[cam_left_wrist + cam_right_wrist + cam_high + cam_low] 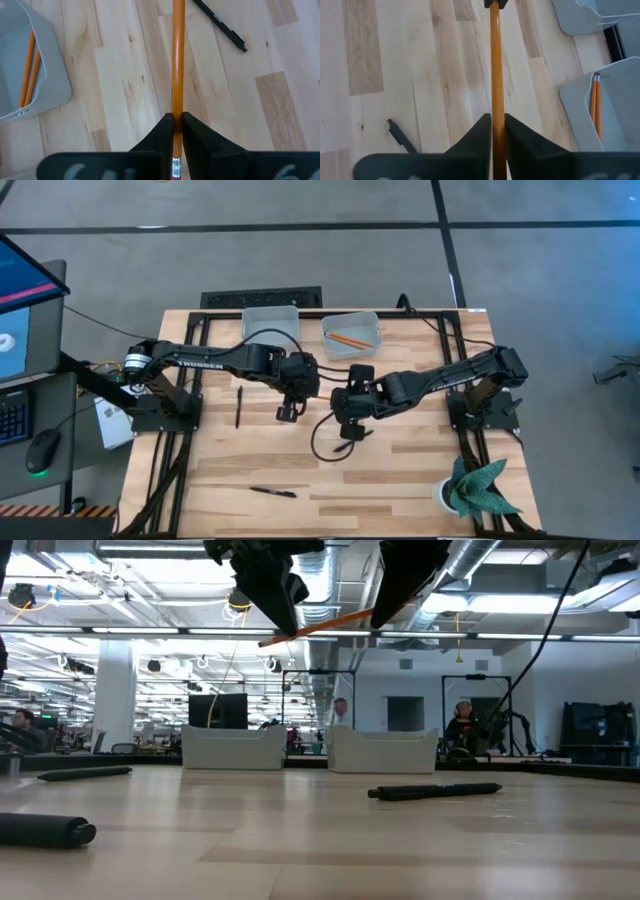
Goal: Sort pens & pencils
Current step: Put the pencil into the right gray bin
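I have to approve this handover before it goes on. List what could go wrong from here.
1. The left claw is shut on an orange pencil, held above the table, and the right claw is around it but still part open. Once both grip it, if either arm pulls before the other lets go, the pencil could snap or slip.
2. If neither holds it, it falls among the black pens on the table, not into the right-hand bin that already holds pencils.
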